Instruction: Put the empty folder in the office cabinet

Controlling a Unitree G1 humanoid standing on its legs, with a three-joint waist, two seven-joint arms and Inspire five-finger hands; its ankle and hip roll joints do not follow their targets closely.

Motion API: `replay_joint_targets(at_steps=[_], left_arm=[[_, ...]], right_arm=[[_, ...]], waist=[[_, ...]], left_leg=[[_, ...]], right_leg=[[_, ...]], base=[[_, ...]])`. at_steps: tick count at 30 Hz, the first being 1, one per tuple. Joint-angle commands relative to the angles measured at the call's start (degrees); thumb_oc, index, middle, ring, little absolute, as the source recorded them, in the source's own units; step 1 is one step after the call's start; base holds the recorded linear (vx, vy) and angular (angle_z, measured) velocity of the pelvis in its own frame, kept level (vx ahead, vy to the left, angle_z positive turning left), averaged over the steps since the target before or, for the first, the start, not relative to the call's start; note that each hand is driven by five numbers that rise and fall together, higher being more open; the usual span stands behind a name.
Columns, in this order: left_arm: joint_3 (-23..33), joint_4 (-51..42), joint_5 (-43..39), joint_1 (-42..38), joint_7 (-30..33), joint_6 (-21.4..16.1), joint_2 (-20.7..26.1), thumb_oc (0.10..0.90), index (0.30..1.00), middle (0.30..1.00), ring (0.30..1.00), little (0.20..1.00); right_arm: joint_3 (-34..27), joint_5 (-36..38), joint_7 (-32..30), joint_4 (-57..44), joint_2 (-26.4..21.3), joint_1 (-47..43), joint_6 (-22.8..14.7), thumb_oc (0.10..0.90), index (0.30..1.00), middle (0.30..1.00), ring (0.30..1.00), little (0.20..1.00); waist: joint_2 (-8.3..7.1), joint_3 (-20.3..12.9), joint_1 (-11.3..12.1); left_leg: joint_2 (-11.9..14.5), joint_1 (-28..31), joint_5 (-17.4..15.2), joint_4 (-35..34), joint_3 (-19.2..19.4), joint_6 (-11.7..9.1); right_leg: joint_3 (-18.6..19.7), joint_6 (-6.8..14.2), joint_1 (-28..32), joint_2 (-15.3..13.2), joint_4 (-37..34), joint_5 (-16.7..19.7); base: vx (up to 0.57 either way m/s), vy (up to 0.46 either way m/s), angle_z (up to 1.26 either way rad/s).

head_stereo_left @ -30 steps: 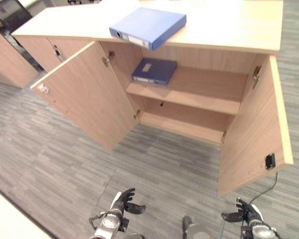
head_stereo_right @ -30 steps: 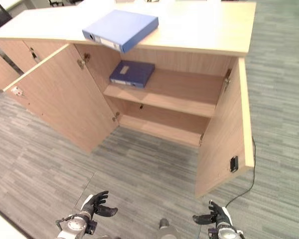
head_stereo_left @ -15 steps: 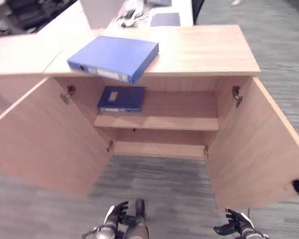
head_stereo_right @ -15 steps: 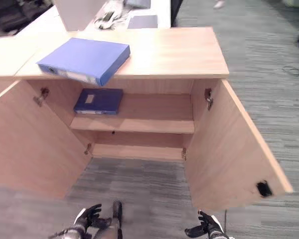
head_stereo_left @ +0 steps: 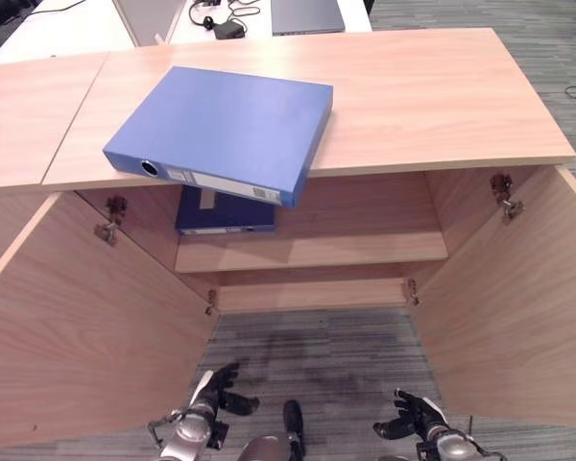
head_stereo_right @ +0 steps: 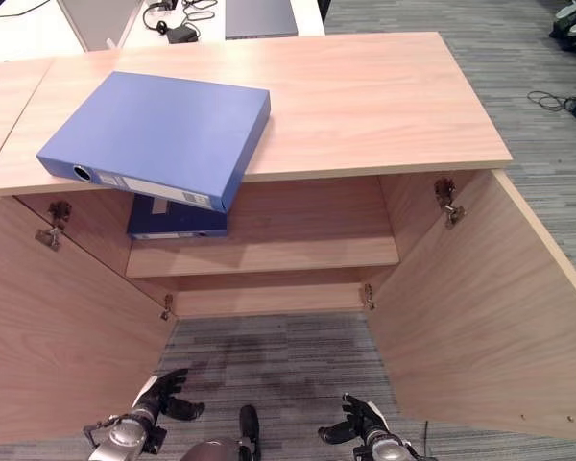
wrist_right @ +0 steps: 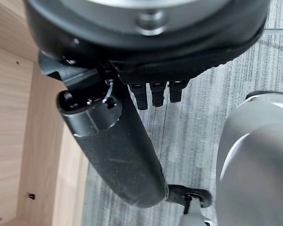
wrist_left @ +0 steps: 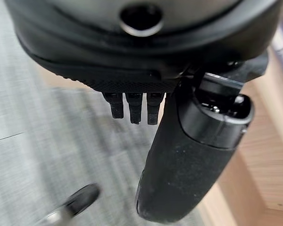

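A bright blue folder (head_stereo_left: 221, 130) lies flat on the wooden cabinet top (head_stereo_left: 432, 96), at its left, with one corner hanging over the front edge. Below it, a darker blue folder (head_stereo_left: 221, 213) lies at the left end of the cabinet's upper shelf (head_stereo_left: 346, 250). Both cabinet doors stand wide open. My left hand (head_stereo_left: 211, 394) hangs low over the carpet before the left door, fingers relaxed and holding nothing. My right hand (head_stereo_left: 413, 418) is equally low near the right door, open and empty. Both hands are far below the folders.
The left door (head_stereo_left: 86, 327) and the right door (head_stereo_left: 518, 307) swing out towards me on either side. Grey carpet (head_stereo_left: 317, 355) lies between them. A second cabinet top (head_stereo_left: 29, 106) adjoins on the left. A desk with a laptop (head_stereo_left: 307, 12) and cables stands behind.
The whole view has swung round and come closer, so the cabinet now faces me squarely. Both hands stay low and empty, and the folders lie as before.
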Motion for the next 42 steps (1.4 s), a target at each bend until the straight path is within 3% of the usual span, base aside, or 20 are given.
replay_joint_targets(at_steps=[1,2,3,4,5,9,10,16,24,42], left_arm=[[2.8,-3.2,-2.3,0.2,1.6,-2.1,1.0,0.8,0.9,0.9,0.9,0.9],[2.6,-3.6,-2.6,-0.2,1.6,-2.3,0.9,0.8,0.9,0.9,0.9,0.9],[2.6,-3.6,-2.6,-0.2,1.6,-2.3,0.9,0.8,0.9,0.9,0.9,0.9],[1.7,-3.7,-1.9,-0.3,1.3,-2.5,0.9,0.8,0.9,0.9,0.9,0.9],[1.2,-3.9,-1.3,-0.5,1.0,-2.5,1.0,0.8,0.9,0.9,0.9,0.9],[1.0,-3.5,-0.5,-0.9,0.9,-2.7,1.0,0.8,0.9,0.9,0.9,0.9],[0.7,-3.6,0.0,-0.7,0.7,-3.0,0.8,0.8,0.9,0.9,0.9,0.9],[1.8,-3.1,0.1,2.3,-0.3,-2.9,-0.4,0.8,0.9,0.9,0.9,0.9],[2.4,-2.5,-0.4,4.2,-0.5,-2.6,-1.3,0.8,0.9,0.9,0.9,0.9],[3.3,-2.9,-1.9,4.9,-0.4,-2.5,-1.7,0.8,0.9,0.9,0.9,0.9]], right_arm=[[0.4,0.3,-1.4,-4.9,-4.3,0.2,-1.4,0.8,0.9,0.9,0.9,0.9],[0.6,0.7,-1.7,-6.1,-4.1,-0.2,-1.7,0.8,0.9,0.9,0.9,0.9],[0.6,0.8,-1.7,-6.1,-4.1,-0.2,-1.7,0.8,0.9,0.9,0.9,0.9],[0.9,0.9,-1.9,-7.7,-4.3,-0.6,-2.1,0.8,0.9,0.9,0.9,0.9],[0.8,1.6,-2.1,-9.0,-4.6,-0.6,-2.4,0.8,0.9,0.9,0.9,0.9],[0.4,2.2,-2.2,-9.8,-4.9,-0.3,-2.4,0.8,0.9,0.9,0.9,0.9],[0.1,2.4,-2.2,-9.7,-5.2,0.1,-2.4,0.8,0.9,0.9,0.9,0.9],[-0.2,1.8,-2.0,-6.7,-5.6,2.0,-1.9,0.8,0.9,0.9,0.9,0.9],[-0.4,1.8,-1.5,-5.8,-5.6,3.4,-1.5,0.8,0.9,0.9,0.9,0.9],[2.1,-0.4,-0.8,-5.6,-4.5,3.0,-1.3,0.8,0.9,0.9,0.9,0.9]], waist=[[1.72,1.7,-2.3],[2.52,2.6,-2.9],[2.48,2.7,-3.0],[2.64,3.6,-4.1],[2.07,4.4,-5.4],[1.68,5.2,-6.6],[1.19,5.2,-7.1],[-0.35,2.2,-5.8],[-0.86,0.3,-5.2],[-2.03,-1.3,-2.6]], left_leg=[[5.5,-2.4,1.6,1.2,-0.5,-7.2],[5.5,0.5,1.3,-0.6,-0.3,-7.4],[5.4,0.6,1.3,-0.7,-0.3,-7.4],[4.9,3.0,0.6,-1.8,-0.5,-8.1],[4.2,4.2,0.2,-2.0,-1.2,-8.4],[3.6,5.7,-0.6,-2.4,-2.2,-8.9],[3.1,6.3,-1.1,-2.0,-3.1,-9.1],[2.8,9.5,-3.0,-1.1,-3.4,-9.6],[3.2,12.9,-2.8,-2.8,-4.7,-10.2],[3.7,15.2,-1.8,-5.8,-7.2,-10.6]], right_leg=[[-3.7,-3.6,0.6,8.2,0.3,0.7],[-8.1,-4.6,-2.2,8.7,-2.5,-4.1],[-8.1,-4.6,-2.1,8.7,-2.5,-4.2],[-11.2,-5.8,-5.2,9.6,-8.1,-6.3],[-10.2,-5.5,-7.1,10.7,-13.8,-4.8],[-8.4,-4.9,-7.2,10.9,-18.8,-3.4],[-6.4,-4.7,-5.9,11.1,-22.0,-2.4],[-7.8,-5.9,3.0,10.2,-30.7,-0.7],[-8.3,-6.3,8.4,10.3,-33.1,-1.5],[-11.0,-6.7,11.2,10.6,-32.5,-3.0]], base=[[0.16,0.106,-0.44],[0.11,0.072,-0.22],[0.22,0.101,-0.06],[0.19,0.017,0.04],[0.19,0.018,0.07],[0.1,-0.027,0.4],[0.04,-0.024,0.34],[0.09,-0.075,0.15],[0.07,-0.047,0.05],[0.02,-0.029,0.09]])
